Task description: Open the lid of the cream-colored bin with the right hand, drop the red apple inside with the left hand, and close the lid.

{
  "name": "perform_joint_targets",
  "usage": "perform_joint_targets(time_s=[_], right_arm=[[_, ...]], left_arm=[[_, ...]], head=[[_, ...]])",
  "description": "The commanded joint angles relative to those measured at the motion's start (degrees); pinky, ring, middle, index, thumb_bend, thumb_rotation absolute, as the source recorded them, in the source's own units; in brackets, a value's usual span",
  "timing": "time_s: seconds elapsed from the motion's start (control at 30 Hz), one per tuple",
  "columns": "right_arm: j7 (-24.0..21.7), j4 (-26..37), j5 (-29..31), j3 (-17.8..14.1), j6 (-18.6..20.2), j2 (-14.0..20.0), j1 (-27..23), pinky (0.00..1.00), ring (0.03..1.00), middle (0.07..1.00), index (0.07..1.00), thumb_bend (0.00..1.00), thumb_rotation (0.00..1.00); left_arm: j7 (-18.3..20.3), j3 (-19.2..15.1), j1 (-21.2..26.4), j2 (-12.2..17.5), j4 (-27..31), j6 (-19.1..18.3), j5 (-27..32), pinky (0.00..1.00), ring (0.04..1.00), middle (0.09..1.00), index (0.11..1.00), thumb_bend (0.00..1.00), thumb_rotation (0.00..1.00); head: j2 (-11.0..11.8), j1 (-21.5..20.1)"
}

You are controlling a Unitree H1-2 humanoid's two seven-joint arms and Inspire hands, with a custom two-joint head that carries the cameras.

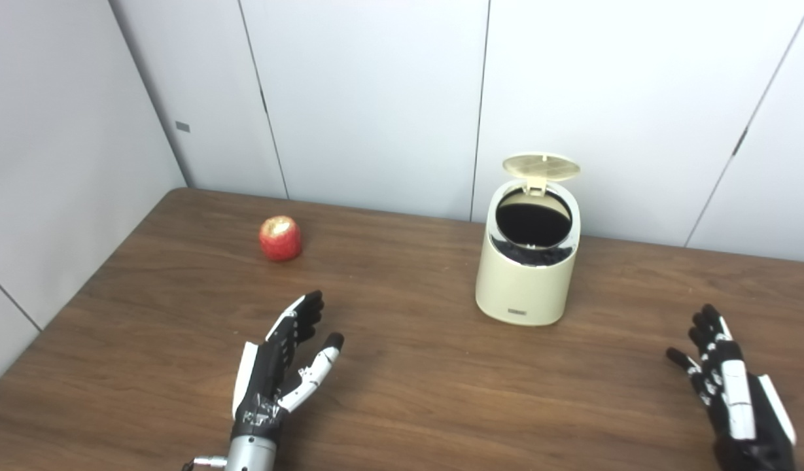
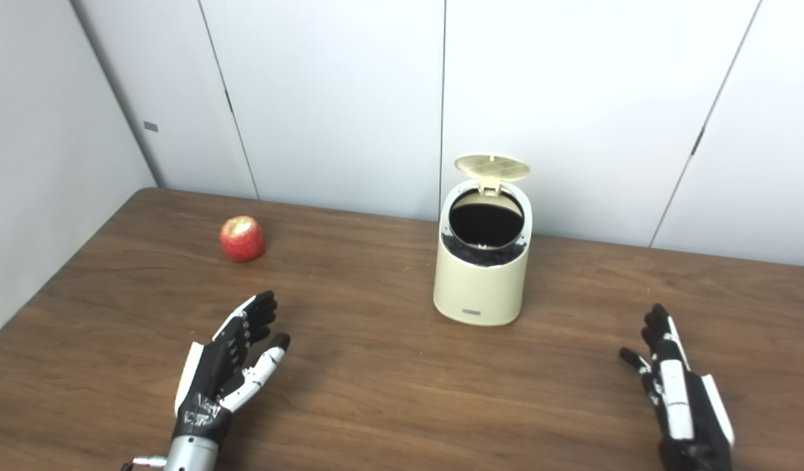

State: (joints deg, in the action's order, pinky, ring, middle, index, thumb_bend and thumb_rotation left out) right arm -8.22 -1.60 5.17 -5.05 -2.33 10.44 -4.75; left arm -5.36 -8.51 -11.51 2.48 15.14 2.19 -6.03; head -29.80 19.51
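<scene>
- The left hand (image 1: 280,373) hovers low over the desk (image 1: 415,392) near its front edge, left of centre, palm turned inward, fingers stretched out and apart, thumb splayed to the side; it holds nothing.
- The right hand (image 1: 735,389) sits near the desk's front right corner, its back showing, fingers extended and slightly spread, also empty.
- Both hands are well apart from each other and from the task's things.
- The cream-colored bin (image 1: 526,281) stands upright farther back, right of the desk's centre, between the two hands in left-right terms and nearer the back edge than the front.
- Its lid (image 1: 541,166) is tipped up on the hinge at the rear rim, leaving the round opening uncovered; the inside looks dark.
- The red apple (image 1: 280,238) rests on the desk toward the back left corner, well apart from the bin and beyond the left hand.
- Pale wall panels (image 1: 375,98) rise behind the desk's back and left edges.
</scene>
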Motion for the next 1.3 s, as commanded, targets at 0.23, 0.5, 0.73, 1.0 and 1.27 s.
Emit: perform_joint_targets(time_s=[0.23, 0.5, 0.73, 1.0, 1.27], right_arm=[[0.4, 3.7, 0.5, 0.0, 1.7, 0.5, 0.0, 1.00, 1.000, 1.000, 1.000, 0.57, 1.00], [0.7, 7.6, 1.2, -0.2, 6.2, -0.2, 0.6, 1.00, 1.000, 1.000, 1.000, 0.54, 1.00], [1.0, 9.7, 0.4, 0.2, 8.1, -0.4, 0.9, 1.00, 1.000, 1.000, 1.000, 0.55, 1.00], [1.3, 10.8, 0.2, 0.7, 9.1, -0.5, 1.4, 1.00, 1.000, 1.000, 1.000, 0.48, 1.00], [1.8, 11.8, -0.6, 1.1, 9.7, -0.6, 1.8, 1.00, 1.000, 1.000, 1.000, 0.45, 1.00]], left_arm=[[-4.6, -4.5, 4.6, 3.2, -1.3, -1.1, -5.7, 0.78, 0.807, 0.839, 0.880, 0.62, 0.24], [-5.9, -7.7, 11.9, 8.5, -6.9, -4.9, -7.2, 0.71, 0.799, 0.854, 0.888, 0.68, 0.19], [-3.5, -5.7, 17.0, 16.8, -9.2, -12.9, -14.4, 0.79, 0.872, 0.910, 0.931, 0.79, 0.30], [-0.9, -1.2, 25.1, 24.2, -15.6, -18.9, -19.6, 0.79, 0.915, 0.947, 0.938, 0.93, 0.25], [-0.4, 2.4, 30.1, 26.9, -23.7, -18.2, -21.0, 0.88, 0.976, 1.000, 0.987, 1.00, 0.22]], head=[[1.8, 2.1], [2.1, 2.5], [2.2, 2.3], [2.1, 1.7], [1.8, 1.0]])
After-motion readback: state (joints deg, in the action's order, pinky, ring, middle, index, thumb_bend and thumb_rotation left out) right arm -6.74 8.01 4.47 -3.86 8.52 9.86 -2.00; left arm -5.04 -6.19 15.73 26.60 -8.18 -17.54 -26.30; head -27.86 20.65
